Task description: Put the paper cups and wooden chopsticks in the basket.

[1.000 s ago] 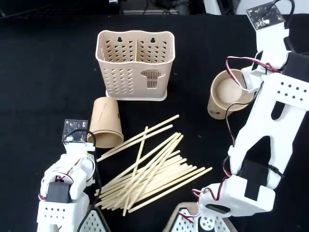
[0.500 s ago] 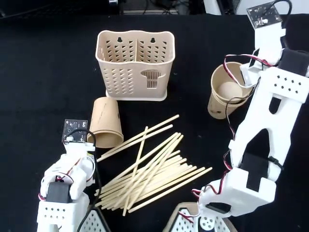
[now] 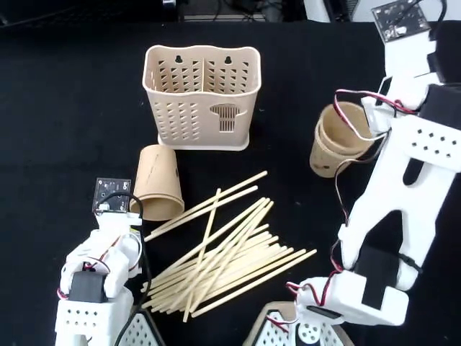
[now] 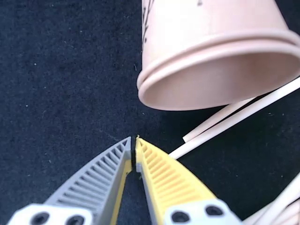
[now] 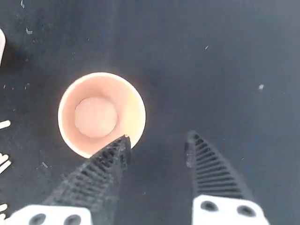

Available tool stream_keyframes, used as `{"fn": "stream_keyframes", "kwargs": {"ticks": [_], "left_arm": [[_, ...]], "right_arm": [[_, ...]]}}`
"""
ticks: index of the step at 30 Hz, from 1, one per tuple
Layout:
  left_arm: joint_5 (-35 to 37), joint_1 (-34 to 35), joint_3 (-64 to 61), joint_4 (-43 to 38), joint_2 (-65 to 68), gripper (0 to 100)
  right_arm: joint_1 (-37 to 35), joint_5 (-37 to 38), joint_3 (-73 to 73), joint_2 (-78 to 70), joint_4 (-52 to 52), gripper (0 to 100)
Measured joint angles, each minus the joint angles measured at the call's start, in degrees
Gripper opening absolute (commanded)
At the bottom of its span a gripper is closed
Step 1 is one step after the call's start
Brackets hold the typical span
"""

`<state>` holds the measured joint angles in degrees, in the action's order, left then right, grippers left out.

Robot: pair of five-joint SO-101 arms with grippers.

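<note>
1. The upright paper cup [image 3: 328, 155] at the right of the high view has been tipped. A second ago its mouth faced straight up with the bottom showing. Now the mouth leans toward the upper right and a second rim is seen under it. Probably two nested cups, though that can't be told for sure.
2. The right arm has been shifted a bit above it, with its wrist board nudged closer to the upper right corner.
3. In the right wrist view the right end effector [image 5: 157, 136] is seen spread. One fingertip [image 5: 123, 140] sits at the cup's rim, the other over bare worktop [image 3: 72, 108]. Nothing is pinched.
4. So a rim grab is likely being lined up, not made yet.
5. Everything else has been left as it was:
   - The left end effector [image 4: 133, 138] is pressed together, just short of the lying cup [image 3: 157, 182] at centre left.
   - The wooden chopsticks [image 3: 223, 256] are piled at lower middle.
   - Nothing has been put into the basket [image 3: 202, 101] at upper middle.
</note>
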<state>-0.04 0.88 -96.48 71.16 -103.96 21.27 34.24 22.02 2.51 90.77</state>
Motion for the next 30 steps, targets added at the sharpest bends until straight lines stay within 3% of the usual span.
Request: {"fn": "stream_keyframes", "kwargs": {"ticks": [2,5,14,21,30], "left_arm": [[0.0,0.0,0.0,0.0,0.0,3],[0.0,0.0,0.0,0.0,0.0,3],[0.0,0.0,0.0,0.0,0.0,3],[0.0,0.0,0.0,0.0,0.0,3],[0.0,0.0,0.0,0.0,0.0,3]], "right_arm": [[0.0,0.0,-1.1,0.0,0.0,17.5],[-0.2,-0.1,-1.8,0.0,0.0,0.6],[-4.3,0.0,-8.2,4.5,0.1,1.2],[-8.6,-0.1,-27.3,18.2,-8.0,1.5],[-26.2,-2.6,-52.0,44.4,-9.8,1.6]]}}
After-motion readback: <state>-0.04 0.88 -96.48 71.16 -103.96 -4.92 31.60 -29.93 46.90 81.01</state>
